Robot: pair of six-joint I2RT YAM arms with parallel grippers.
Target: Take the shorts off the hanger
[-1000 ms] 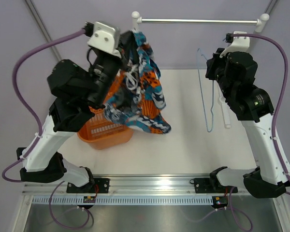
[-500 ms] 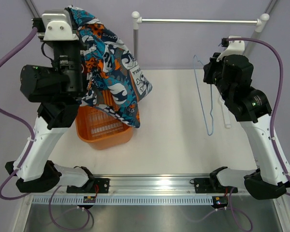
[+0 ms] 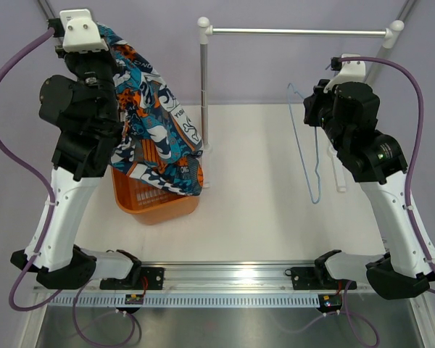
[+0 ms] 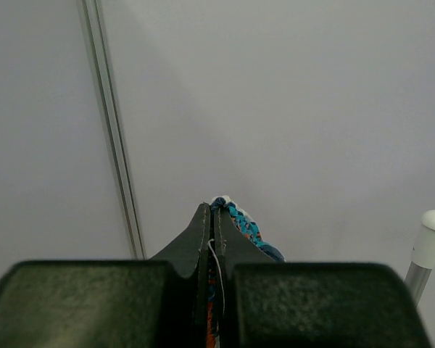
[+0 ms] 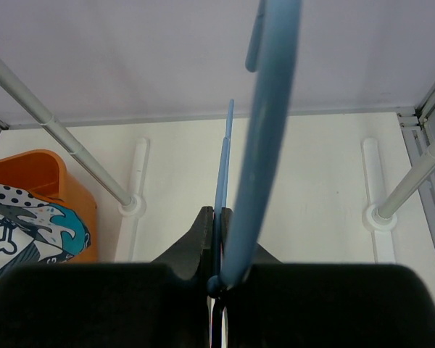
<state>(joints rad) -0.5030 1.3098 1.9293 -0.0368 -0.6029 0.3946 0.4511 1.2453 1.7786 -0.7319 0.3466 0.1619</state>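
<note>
The shorts [image 3: 156,123], a busy teal, orange and white print, hang from my left gripper [image 3: 105,35], which is raised high at the far left and shut on their top edge. Their lower hem droops over the orange basket [image 3: 159,206]. In the left wrist view the gripper [image 4: 212,210] pinches a fold of the shorts [image 4: 248,226]. My right gripper [image 3: 315,101] is shut on the thin light-blue hanger [image 3: 314,197], which hangs bare and well apart from the shorts. From the right wrist, the hanger [image 5: 264,145] wire runs between the shut fingers [image 5: 217,215].
A silver rail [image 3: 297,32] with white end caps spans the back on two uprights; its left post [image 3: 203,94] stands just right of the shorts. The right wrist view shows the basket [image 5: 40,174] and both posts' feet on the white table [image 5: 304,181].
My left arm has swung left, away from the rail, carrying the shorts, which now hang over the basket. The right arm and hanger have barely shifted.
</note>
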